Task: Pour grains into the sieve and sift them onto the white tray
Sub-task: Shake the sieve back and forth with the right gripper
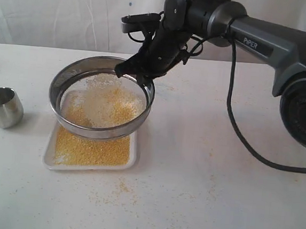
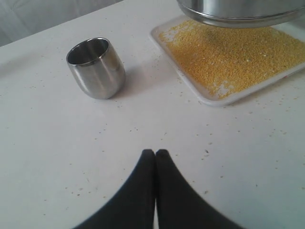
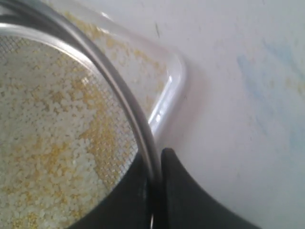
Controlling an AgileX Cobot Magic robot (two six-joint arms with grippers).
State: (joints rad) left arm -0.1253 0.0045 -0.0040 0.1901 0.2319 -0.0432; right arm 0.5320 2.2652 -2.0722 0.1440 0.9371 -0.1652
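The round steel sieve hangs a little above the white tray, tilted slightly. My right gripper is shut on the sieve's far right rim, one finger inside the mesh and one outside. Pale coarse grains with some yellow meal lie on the mesh. Fine golden grains cover the tray's near half, also plain in the left wrist view. My left gripper is shut on nothing, low over the table near the tray, and is not in the exterior view.
A small rounded steel cup stands upright and empty-looking left of the tray. Stray grains are scattered on the white table in front of the tray. A black cable trails across the table to the right.
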